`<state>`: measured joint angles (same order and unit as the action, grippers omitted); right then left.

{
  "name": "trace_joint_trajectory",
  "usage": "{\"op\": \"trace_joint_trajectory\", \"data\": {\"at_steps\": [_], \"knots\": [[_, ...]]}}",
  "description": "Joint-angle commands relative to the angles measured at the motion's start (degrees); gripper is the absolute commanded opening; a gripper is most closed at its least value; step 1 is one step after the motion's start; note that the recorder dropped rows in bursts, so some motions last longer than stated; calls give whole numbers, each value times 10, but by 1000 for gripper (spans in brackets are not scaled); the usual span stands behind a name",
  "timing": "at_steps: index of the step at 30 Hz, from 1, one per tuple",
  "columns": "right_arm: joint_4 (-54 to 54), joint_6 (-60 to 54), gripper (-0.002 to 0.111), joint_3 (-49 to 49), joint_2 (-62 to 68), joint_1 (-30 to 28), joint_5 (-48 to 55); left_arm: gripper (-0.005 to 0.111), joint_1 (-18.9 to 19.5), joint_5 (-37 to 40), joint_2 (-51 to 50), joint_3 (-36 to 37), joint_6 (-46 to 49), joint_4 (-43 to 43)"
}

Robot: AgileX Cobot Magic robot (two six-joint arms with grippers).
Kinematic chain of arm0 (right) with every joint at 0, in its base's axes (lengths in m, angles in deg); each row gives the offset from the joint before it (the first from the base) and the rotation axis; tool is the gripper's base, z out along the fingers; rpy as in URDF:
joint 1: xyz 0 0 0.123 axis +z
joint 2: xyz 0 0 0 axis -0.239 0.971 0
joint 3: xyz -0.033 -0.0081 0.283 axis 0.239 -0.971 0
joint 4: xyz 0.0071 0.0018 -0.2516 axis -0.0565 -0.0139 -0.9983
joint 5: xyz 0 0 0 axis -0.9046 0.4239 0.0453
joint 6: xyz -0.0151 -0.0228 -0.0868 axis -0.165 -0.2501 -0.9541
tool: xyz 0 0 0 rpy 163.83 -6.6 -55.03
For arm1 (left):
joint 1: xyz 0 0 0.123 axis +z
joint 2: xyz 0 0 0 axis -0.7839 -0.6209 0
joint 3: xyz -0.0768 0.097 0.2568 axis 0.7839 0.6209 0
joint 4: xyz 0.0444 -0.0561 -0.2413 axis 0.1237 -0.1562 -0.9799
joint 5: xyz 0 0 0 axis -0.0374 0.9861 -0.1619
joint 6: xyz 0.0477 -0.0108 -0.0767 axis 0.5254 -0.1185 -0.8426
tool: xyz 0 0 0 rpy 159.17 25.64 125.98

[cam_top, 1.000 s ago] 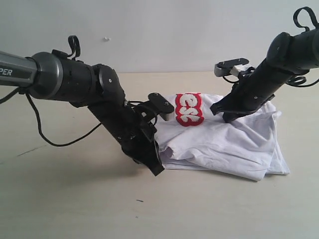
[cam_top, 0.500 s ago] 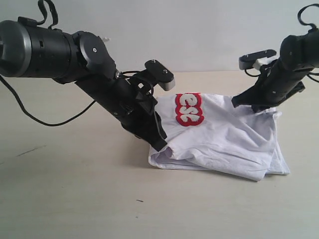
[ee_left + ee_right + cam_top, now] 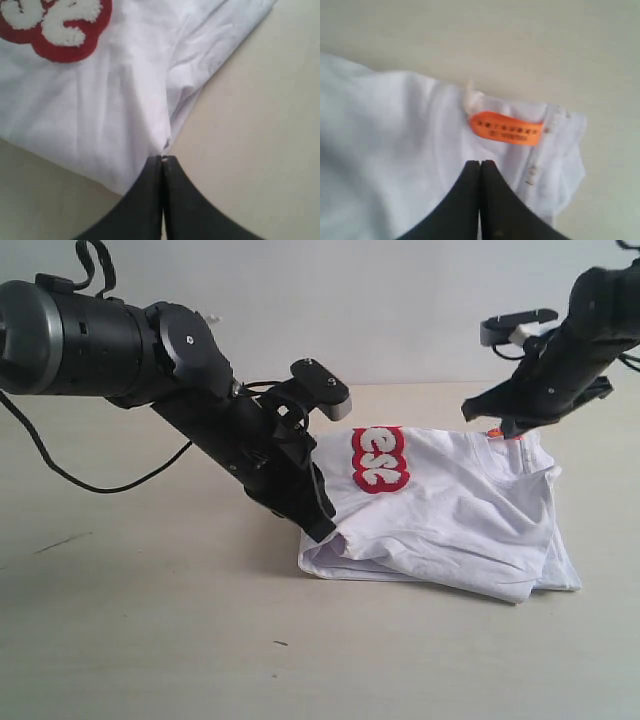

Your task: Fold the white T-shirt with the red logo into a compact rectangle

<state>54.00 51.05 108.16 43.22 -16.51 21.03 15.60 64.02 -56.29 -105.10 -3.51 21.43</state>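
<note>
Already the white T-shirt (image 3: 450, 520) is lying on the tabletop (image 3: 150, 630) as a stacked, roughly rectangular bundle, with several layers showing along its near edge. The red logo (image 3: 379, 459) is facing up near the bundle's far left corner, with only a few of its white letters showing. The left gripper (image 3: 322, 530) is pointing down at the near left corner with its jaws pressed together. In the left wrist view it is sitting right at a fold edge, and I cannot tell whether a sliver of fabric is caught. The right gripper (image 3: 470, 410) is hovering above the far right corner, jaws likewise together and holding nothing, over the collar and the orange neck tag (image 3: 506, 128). I am judging the main folds as done. The right side is looking loose and uneven, so some tidying or one more fold is probably what is remaining.
</note>
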Motion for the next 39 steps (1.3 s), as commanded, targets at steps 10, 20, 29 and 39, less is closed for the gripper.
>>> {"op": "trace_joint_trajectory", "data": {"at_steps": [10, 20, 29, 39], "knots": [[236, -208, 0, -43, 18, 109, -4, 0, 56, -45, 93, 7, -48, 31], [159, -160, 0, -42, 62, 134, 20, 0, 87, -18, 141, 29, -57, 43], [208, -162, 0, -46, -52, 134, 32, 0, 87, -24, 163, 36, -57, 48], [178, -141, 0, -129, -19, 194, -6, 0, 87, -15, 183, 36, -73, 46]]}}
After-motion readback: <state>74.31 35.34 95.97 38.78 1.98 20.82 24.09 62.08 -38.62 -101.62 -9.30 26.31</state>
